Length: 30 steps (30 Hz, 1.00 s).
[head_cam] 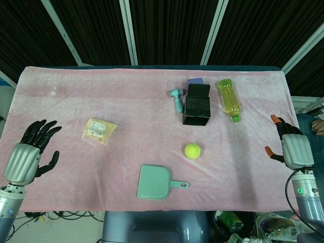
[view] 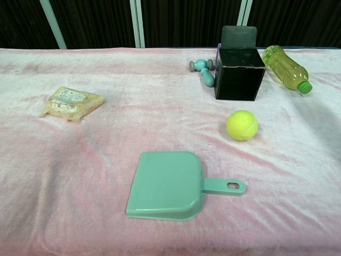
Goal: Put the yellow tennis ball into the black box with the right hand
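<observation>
The yellow tennis ball (head_cam: 192,150) (view: 242,125) lies on the pink cloth, a short way in front of the black box (head_cam: 197,105) (view: 238,73). The box stands upright with its lid flap raised at the back. My right hand (head_cam: 291,146) hovers at the table's right edge, far to the right of the ball, fingers apart and holding nothing. My left hand (head_cam: 28,155) is at the left edge, fingers spread, empty. Neither hand shows in the chest view.
A teal dustpan (head_cam: 156,182) (view: 171,185) lies in front of the ball. A teal toy hammer (head_cam: 177,99) sits left of the box; a yellow-green bottle (head_cam: 229,98) (view: 286,68) lies to its right. A snack packet (head_cam: 99,129) (view: 70,102) is at the left.
</observation>
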{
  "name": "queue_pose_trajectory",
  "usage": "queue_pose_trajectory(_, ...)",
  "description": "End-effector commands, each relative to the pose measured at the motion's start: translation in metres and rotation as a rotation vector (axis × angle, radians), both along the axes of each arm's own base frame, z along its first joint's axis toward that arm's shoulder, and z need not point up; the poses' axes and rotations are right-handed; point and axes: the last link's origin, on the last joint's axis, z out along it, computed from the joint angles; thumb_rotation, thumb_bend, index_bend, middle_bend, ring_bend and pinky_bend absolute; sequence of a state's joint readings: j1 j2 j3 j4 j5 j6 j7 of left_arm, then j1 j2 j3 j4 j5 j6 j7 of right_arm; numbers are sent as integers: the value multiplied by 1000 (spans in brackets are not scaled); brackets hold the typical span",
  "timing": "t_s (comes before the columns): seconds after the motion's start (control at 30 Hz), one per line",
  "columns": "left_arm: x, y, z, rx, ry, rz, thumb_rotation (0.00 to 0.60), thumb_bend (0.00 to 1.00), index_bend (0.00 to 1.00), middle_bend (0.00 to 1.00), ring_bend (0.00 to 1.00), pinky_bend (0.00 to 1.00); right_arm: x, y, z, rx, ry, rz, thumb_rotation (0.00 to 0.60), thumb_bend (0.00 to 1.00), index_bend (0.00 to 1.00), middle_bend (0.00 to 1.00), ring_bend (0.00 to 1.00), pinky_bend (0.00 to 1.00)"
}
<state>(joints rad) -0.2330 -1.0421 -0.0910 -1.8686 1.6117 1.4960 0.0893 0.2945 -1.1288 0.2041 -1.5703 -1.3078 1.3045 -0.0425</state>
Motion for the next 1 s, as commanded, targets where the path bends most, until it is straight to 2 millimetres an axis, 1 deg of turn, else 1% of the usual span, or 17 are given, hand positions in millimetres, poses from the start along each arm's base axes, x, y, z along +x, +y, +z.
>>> queue_pose_trajectory(0.03, -5, -9, 16, 52, -19, 24, 600, 483, 158, 103, 36, 75, -3, 12, -6, 30, -43, -21, 600, 175, 357, 301, 403, 391)
queue_pose_trajectory(0.07, -7, -12, 18, 56, -21, 28, 600, 482, 158, 104, 35, 75, -3, 14, -8, 41, -53, -28, 600, 175, 418, 342, 450, 450)
queue_pose_trajectory(0.1, -8, -14, 20, 60, -20, 33, 600, 483, 158, 104, 35, 75, -4, 17, -10, 52, -63, -34, 600, 175, 458, 371, 481, 484)
queue_pose_trajectory(0.17, -14, -19, 23, 64, -8, 48, 600, 483, 158, 104, 35, 75, -5, 25, -15, 74, -82, -46, 600, 175, 582, 457, 569, 566)
queue_pose_trajectory(0.23, -22, -26, 25, 61, 7, 69, 600, 483, 158, 104, 35, 75, -6, 33, -19, 79, -87, -51, 600, 175, 679, 522, 627, 615)
queue_pose_trajectory(0.27, -25, -28, 25, 57, 12, 77, 600, 483, 158, 104, 35, 75, -7, 35, -20, 78, -87, -52, 600, 175, 699, 536, 639, 625)
queue_pose_trajectory(0.3, -31, -33, 24, 45, 22, 97, 600, 483, 159, 104, 35, 75, -9, 40, -22, 76, -83, -58, 600, 176, 731, 559, 657, 643)
queue_pose_trajectory(0.33, -34, -36, 23, 38, 26, 108, 600, 483, 160, 104, 35, 75, -10, 42, -24, 73, -80, -60, 600, 176, 805, 610, 697, 686)
queue_pose_trajectory(0.37, -42, -42, 19, 18, 32, 136, 600, 483, 161, 104, 35, 75, -12, 46, -26, 65, -74, -67, 600, 177, 844, 637, 719, 710)
queue_pose_trajectory(0.4, -51, -49, 13, -20, 46, 165, 600, 483, 162, 104, 35, 75, -13, 49, -29, 55, -71, -72, 600, 188, 922, 694, 763, 761)
queue_pose_trajectory(0.47, -61, -57, 5, -66, 78, 176, 600, 483, 162, 104, 35, 75, -17, 54, -34, 21, -65, -92, 600, 264, 997, 796, 838, 870)
queue_pose_trajectory(0.5, -64, -60, 2, -76, 93, 171, 600, 483, 162, 104, 35, 75, -19, 55, -38, 6, -60, -102, 600, 309, 1000, 829, 863, 910)
queue_pose_trajectory(0.57, -68, -64, -4, -90, 113, 164, 600, 483, 163, 104, 35, 75, -23, 57, -43, -7, -55, -127, 600, 468, 1000, 927, 945, 989)
queue_pose_trajectory(0.67, -72, -66, -7, -83, 126, 156, 600, 483, 173, 104, 35, 75, -25, 60, -51, -5, -84, -169, 600, 630, 1000, 996, 998, 1000)
queue_pose_trajectory(0.77, -73, -65, -6, -52, 110, 155, 600, 483, 178, 104, 35, 75, -22, 62, -61, 63, -116, -201, 600, 659, 1000, 1000, 1000, 1000)
queue_pose_trajectory(0.83, -74, -62, -4, -19, 97, 157, 600, 483, 178, 104, 35, 75, -18, 63, -70, 145, -76, -202, 600, 662, 1000, 1000, 1000, 1000)
queue_pose_trajectory(1.0, -80, -58, 2, 15, 98, 167, 600, 483, 178, 104, 36, 75, -2, 56, -92, 213, -33, -168, 600, 663, 1000, 1000, 1000, 1000)
